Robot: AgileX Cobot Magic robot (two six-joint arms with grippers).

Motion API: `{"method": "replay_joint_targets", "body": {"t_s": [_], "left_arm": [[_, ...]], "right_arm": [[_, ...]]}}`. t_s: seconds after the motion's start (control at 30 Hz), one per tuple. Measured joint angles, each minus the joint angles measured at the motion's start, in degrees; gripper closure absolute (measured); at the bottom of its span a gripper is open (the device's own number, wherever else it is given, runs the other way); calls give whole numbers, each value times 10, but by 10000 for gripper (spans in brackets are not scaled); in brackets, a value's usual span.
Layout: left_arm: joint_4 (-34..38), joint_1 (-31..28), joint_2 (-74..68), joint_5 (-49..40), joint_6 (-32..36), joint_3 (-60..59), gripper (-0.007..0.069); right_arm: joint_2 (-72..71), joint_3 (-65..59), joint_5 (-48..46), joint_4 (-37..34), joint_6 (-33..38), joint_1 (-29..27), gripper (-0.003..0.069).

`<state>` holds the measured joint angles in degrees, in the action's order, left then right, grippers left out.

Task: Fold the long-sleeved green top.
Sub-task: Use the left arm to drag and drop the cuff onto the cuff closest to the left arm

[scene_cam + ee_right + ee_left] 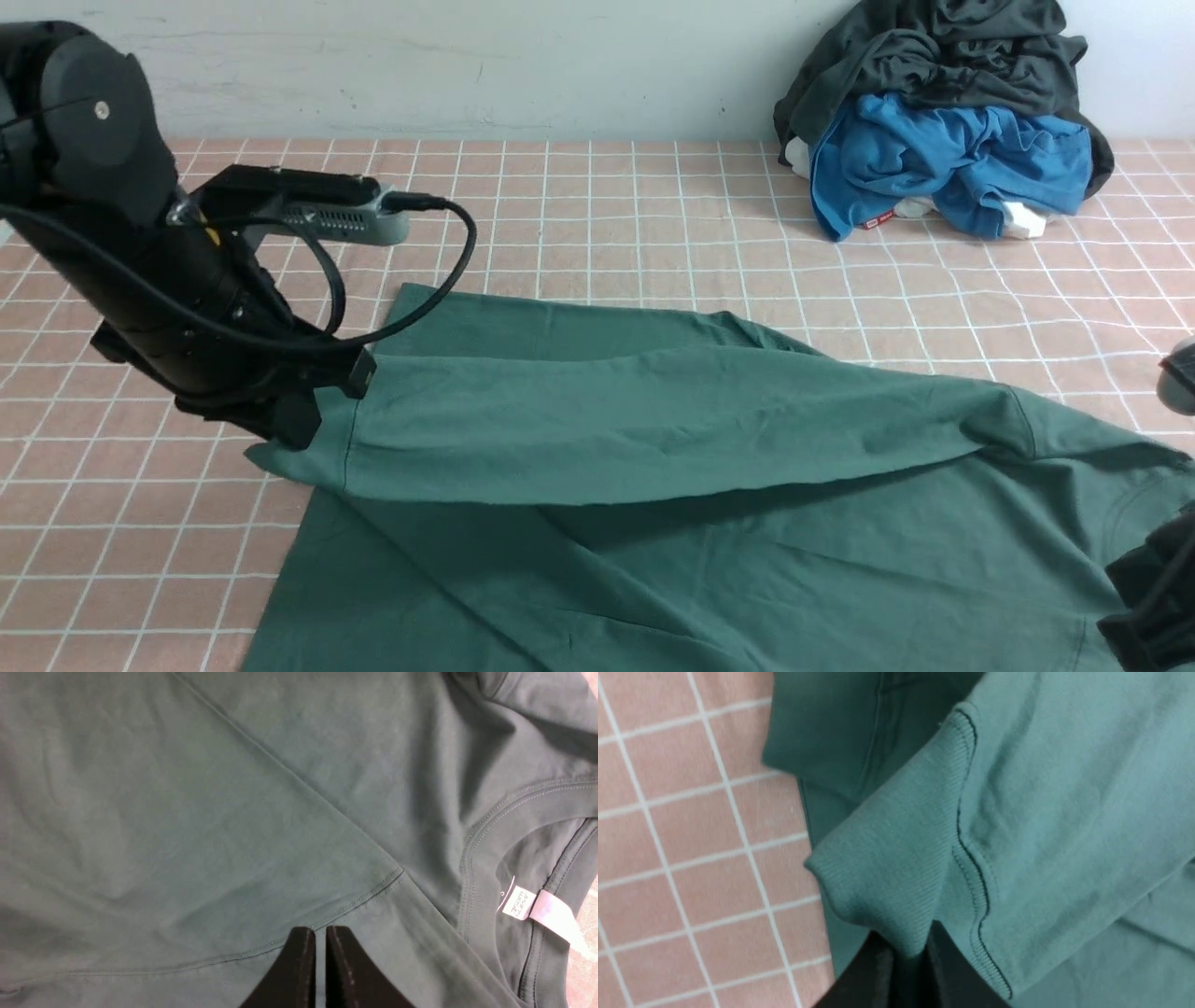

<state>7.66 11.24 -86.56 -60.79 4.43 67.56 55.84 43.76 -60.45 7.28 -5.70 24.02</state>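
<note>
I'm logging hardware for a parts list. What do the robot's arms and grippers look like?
The left arm is matte black with a round joint housing, a small yellow mark, a grey wrist camera and a looping black cable. The left gripper and right gripper have flat, dark, tapering fingers.
</note>
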Motion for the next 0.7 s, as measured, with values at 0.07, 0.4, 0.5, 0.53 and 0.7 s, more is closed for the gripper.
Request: {"method": "replay_joint_targets", "body": {"t_s": [0.07,0.4,0.5,0.53,0.7], "left_arm": [[0,0,16,10,0,-31,594],[9,0,26,90,0,-160,557],[9,0,26,105,1,-184,487],[8,0,26,106,1,-190,445],[8,1,30,98,20,-195,258]], "right_arm": [[-6,0,-1,0,3,0,627],[-15,0,-35,-9,10,0,627],[-15,0,-49,-10,12,0,624],[-15,0,-55,-10,13,0,622],[-15,11,-95,-56,49,0,614]]}}
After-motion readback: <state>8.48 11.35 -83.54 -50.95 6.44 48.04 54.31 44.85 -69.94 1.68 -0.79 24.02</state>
